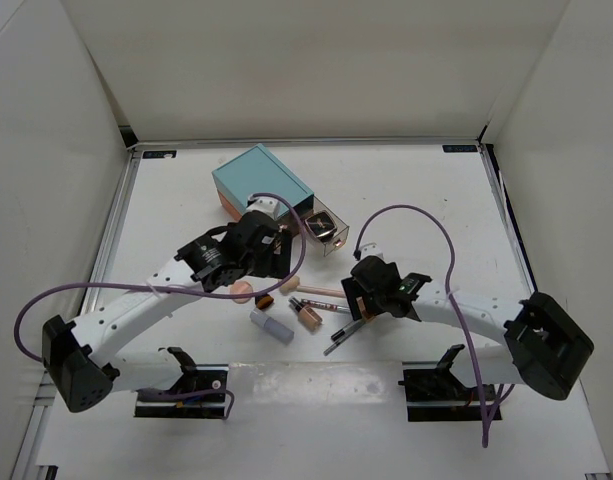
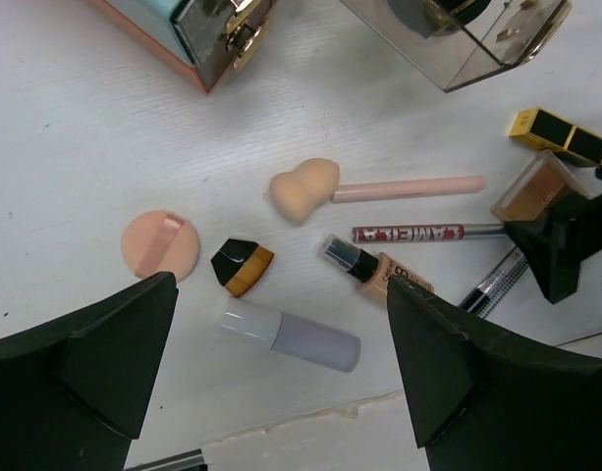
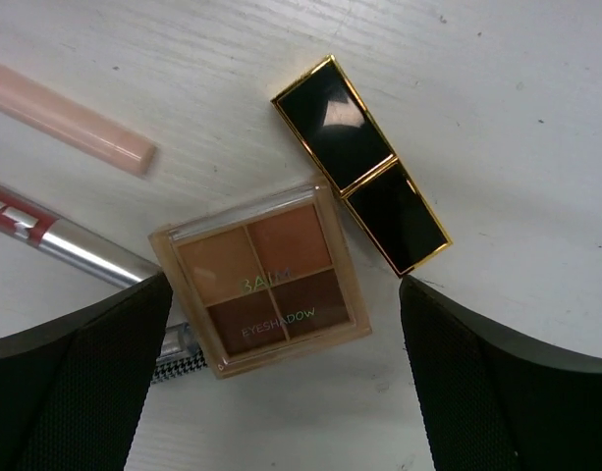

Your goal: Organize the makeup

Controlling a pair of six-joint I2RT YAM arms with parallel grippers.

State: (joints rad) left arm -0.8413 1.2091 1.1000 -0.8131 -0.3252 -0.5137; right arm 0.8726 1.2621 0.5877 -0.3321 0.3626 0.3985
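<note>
The makeup lies scattered on the white table [image 1: 186, 210]. In the left wrist view I see a peach puff [image 2: 158, 245], a small black-and-wood brush [image 2: 242, 266], a white and lilac tube [image 2: 289, 334], a beige sponge [image 2: 302, 190] on a pink stick, a red-labelled pencil [image 2: 409, 234] and a foundation bottle [image 2: 374, 270]. My left gripper [image 2: 281, 314] hangs open above the tube, holding nothing. My right gripper [image 3: 283, 294] is open over an eyeshadow palette [image 3: 261, 289], with a black-gold lipstick [image 3: 361, 162] beside it.
A teal box [image 1: 261, 180] stands at the back of the table, with a clear drawer [image 1: 326, 228] pulled out beside it. White walls close in the table on three sides. The two grippers are close together, with the makeup cluster [image 1: 296, 305] between them.
</note>
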